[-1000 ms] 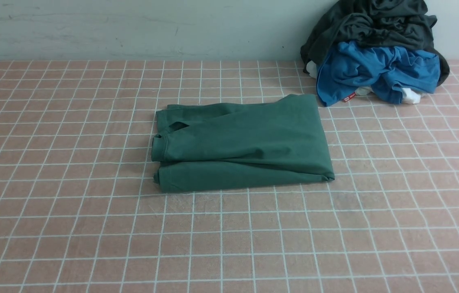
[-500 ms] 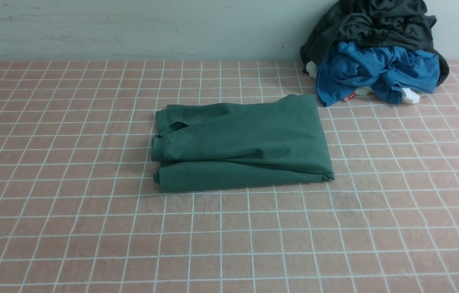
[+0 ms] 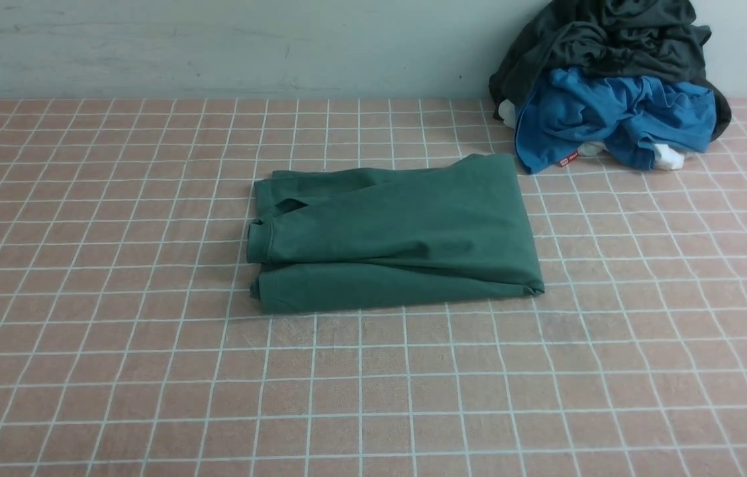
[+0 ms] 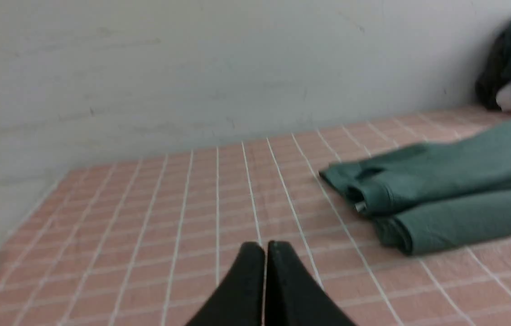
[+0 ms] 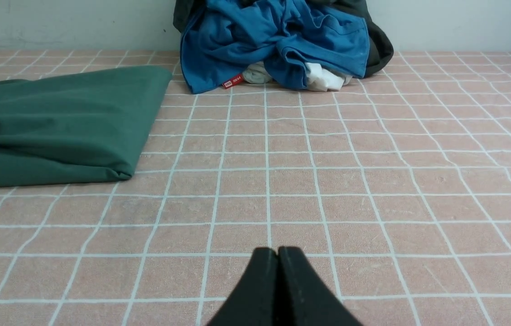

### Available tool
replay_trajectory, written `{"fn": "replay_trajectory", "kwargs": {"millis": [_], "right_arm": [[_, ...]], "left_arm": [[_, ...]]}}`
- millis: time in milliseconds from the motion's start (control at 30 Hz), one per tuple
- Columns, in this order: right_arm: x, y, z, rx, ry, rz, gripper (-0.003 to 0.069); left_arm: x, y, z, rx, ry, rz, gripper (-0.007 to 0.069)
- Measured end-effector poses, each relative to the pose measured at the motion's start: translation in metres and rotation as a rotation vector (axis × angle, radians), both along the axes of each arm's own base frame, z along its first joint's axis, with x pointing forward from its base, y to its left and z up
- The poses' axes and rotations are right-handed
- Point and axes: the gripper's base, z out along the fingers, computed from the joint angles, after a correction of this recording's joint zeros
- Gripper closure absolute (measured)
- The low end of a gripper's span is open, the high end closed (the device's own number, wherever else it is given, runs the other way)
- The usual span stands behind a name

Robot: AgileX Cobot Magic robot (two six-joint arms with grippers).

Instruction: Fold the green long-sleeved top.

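We see a dark green cotton long-sleeved top [image 3: 400, 235] lying folded into a flat, roughly rectangular bundle near the middle of a table covered by a pink cloth with a white grid pattern [image 3: 115, 371]. One ribbed cuff shows at the bundle's left edge, where the layers stack in rolled folds. The right edge is a smoother fold.

At the far right corner, against the pale wall [image 3: 214, 46], sits a heap of clothes: a crumpled bright blue garment [image 3: 612, 119] with a small red tag, under a dark grey garment [image 3: 605, 40], with bits of white fabric [image 3: 668, 157] poking out below. The green top's far right corner lies just beside the blue garment.

Our left gripper [image 4: 265, 246] has its two black fingers pressed together, holding nothing, above bare cloth well apart from the top's cuffed edge. Our right gripper [image 5: 278, 251] is likewise closed and empty, over bare cloth to the right of the folded top. In the front view, only a dark sliver shows at the lower left edge.
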Motion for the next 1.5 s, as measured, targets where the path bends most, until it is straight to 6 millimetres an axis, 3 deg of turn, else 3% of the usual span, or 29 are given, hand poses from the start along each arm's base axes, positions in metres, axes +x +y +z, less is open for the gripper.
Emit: {"fn": "replay_trajectory", "kwargs": {"millis": [233,1500], "right_arm": [[0.0,0.0,0.0,0.0,0.0,0.0,0.0671],[0.0,0.0,0.0,0.0,0.0,0.0,0.0671]], "left_arm": [[-0.004,-0.002,-0.02,-0.091,0.246,-0.038,0.0628],[-0.004,-0.002,-0.02,-0.117,0.254,-0.02,0.0628]]}}
